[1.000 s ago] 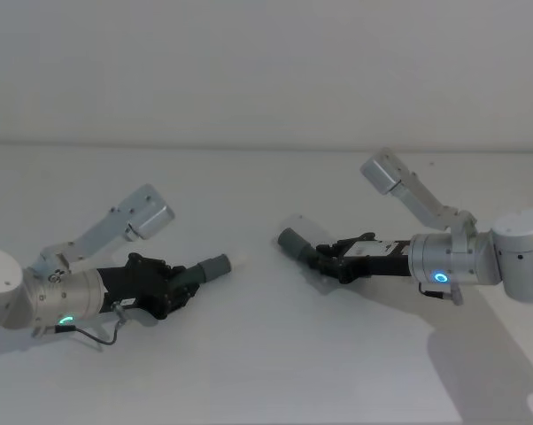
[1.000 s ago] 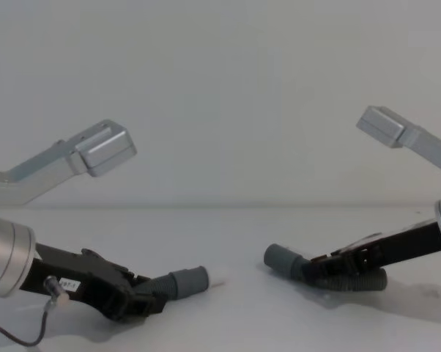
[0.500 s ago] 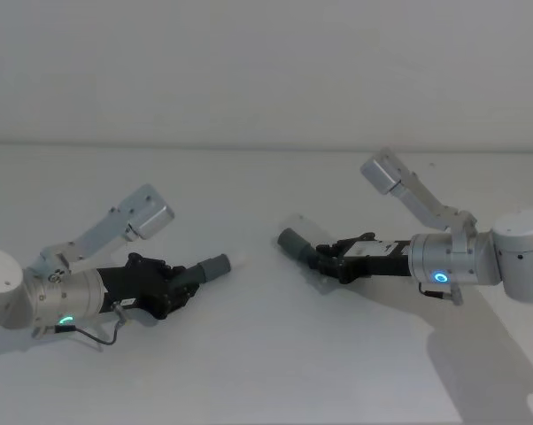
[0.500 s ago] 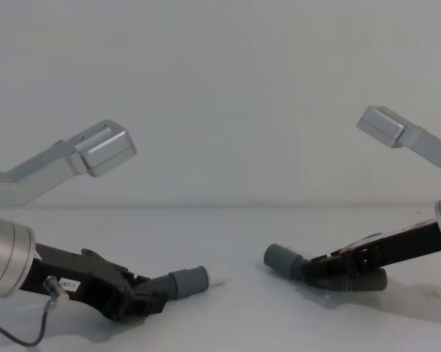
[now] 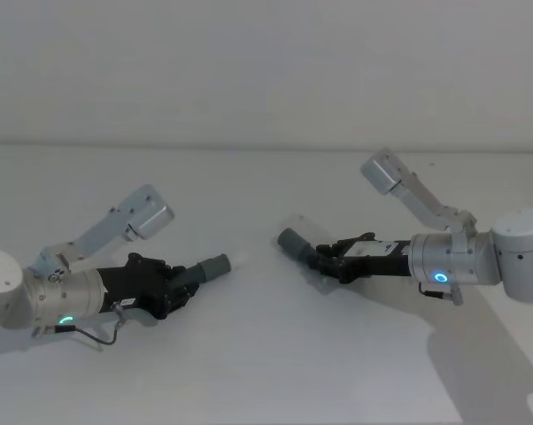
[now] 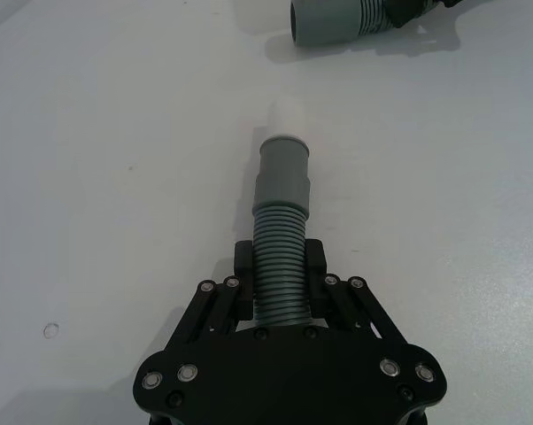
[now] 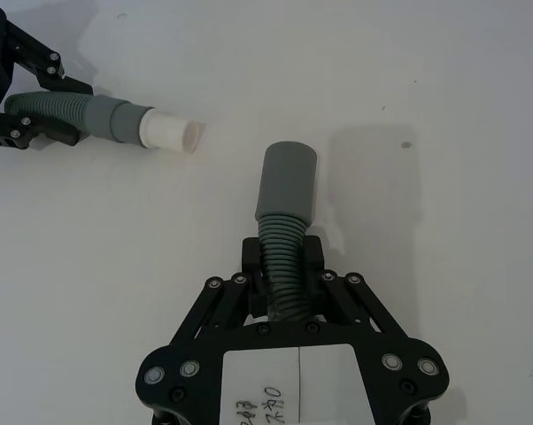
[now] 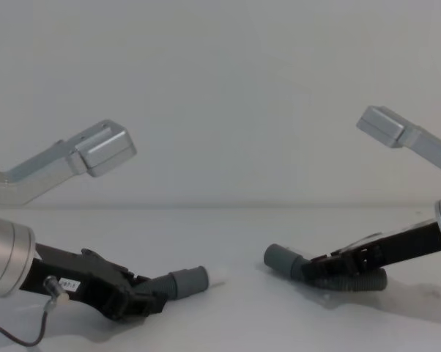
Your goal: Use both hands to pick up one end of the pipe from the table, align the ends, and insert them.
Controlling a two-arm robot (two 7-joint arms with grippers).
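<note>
We reach in low across the white table (image 5: pixel 266 363) from both sides.
Our left gripper (image 5: pixel 180 285) clenches the white-tipped hose (image 5: pixel 212 268) by its ribs; our right gripper (image 5: pixel 331 259) clamps the plain-cuffed hose (image 5: pixel 295 243), the two pointing roughly toward each other, well apart.

dark grey ribbed pipe (image 6: pixel 280 226), grey cuff (image 6: pixel 284 173) with white tip (image 6: pixel 289 115), black left tool (image 6: pixel 280 266) and right tool (image 7: pixel 282 257), white table (image 5: pixel 266 363).
</note>
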